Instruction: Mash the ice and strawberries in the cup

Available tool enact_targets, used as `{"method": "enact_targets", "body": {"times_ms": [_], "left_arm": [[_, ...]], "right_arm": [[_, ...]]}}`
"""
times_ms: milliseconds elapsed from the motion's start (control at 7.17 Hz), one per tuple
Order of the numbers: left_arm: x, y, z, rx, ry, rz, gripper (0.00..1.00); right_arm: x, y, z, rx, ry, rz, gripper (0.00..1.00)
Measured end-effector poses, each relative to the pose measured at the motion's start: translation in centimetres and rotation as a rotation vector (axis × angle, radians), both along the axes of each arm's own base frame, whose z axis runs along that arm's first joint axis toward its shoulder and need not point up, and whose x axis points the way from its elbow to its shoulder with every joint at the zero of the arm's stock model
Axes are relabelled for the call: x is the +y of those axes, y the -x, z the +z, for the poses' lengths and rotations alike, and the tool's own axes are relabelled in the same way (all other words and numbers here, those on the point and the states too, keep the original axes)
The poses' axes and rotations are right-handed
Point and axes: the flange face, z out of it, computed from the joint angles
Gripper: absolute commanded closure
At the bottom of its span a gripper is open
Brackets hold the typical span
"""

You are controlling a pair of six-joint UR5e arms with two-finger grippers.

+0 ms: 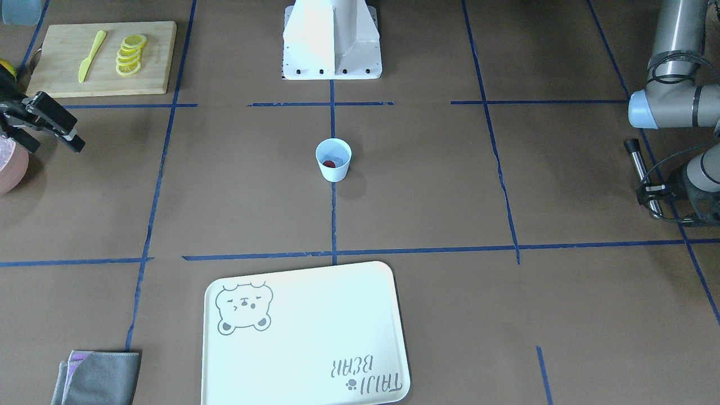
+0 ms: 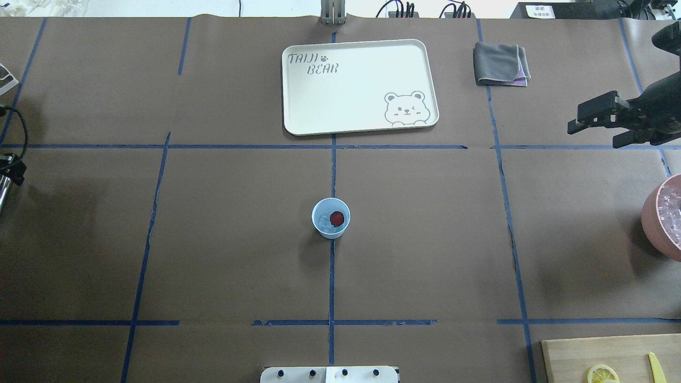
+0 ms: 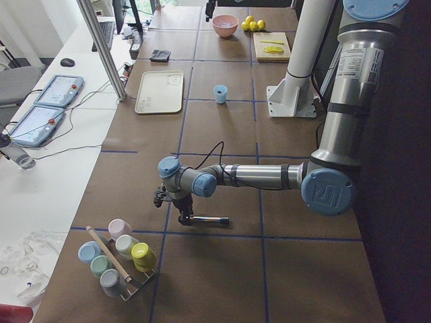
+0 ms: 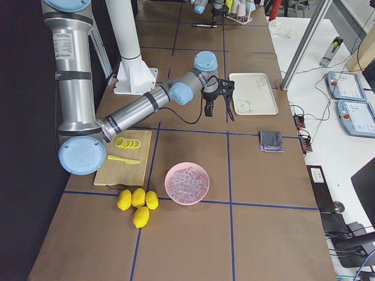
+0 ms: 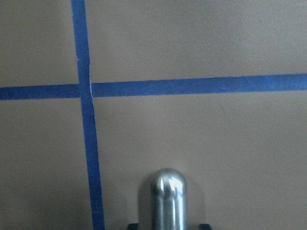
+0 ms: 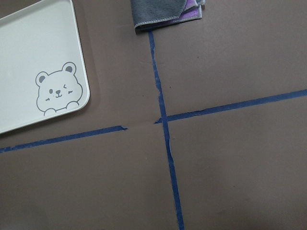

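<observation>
The light blue cup [image 2: 331,230] stands upright at the table's centre, also in the front view [image 1: 333,169]. Inside it lie a red strawberry [image 2: 337,217] and clear ice chunks [image 2: 324,222]. My left gripper [image 1: 649,194] is far off at the table's left end, opening around a metal muddler [image 1: 639,169] with a black tip. Its rounded steel end shows in the left wrist view [image 5: 169,191] lying on the table top. My right gripper [image 2: 598,127] is open and empty, held above the table's right side near the pink bowl.
A pink bowl of ice [image 2: 650,219] sits at the right edge. A cutting board [image 1: 152,62] holds lemon slices and a yellow knife. A cream bear tray [image 2: 359,85] and a grey cloth [image 2: 500,64] lie on the far side. A rack of coloured cups [image 3: 118,259] stands at the left end.
</observation>
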Motion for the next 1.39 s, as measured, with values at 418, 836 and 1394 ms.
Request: {"method": "enact_targets", "body": {"times_ms": [418, 836, 1394], "left_arm": [[-2.1, 7.4, -4.3, 0.125, -0.051, -0.078, 0.0], [-2.4, 17.1, -4.2, 0.152, -0.109, -0.027, 0.0], [-1.4, 22.8, -4.3, 0.167, -0.02, -0.06, 0.0]], "right_arm": [[-1.1, -2.9, 1.4, 0.038, -0.025, -0.015, 0.01], [-2.0, -10.8, 8.3, 0.205, -0.097, -0.169, 0.01], [-1.5, -18.2, 25.5, 0.258, -0.081, -0.396, 0.01]]}}
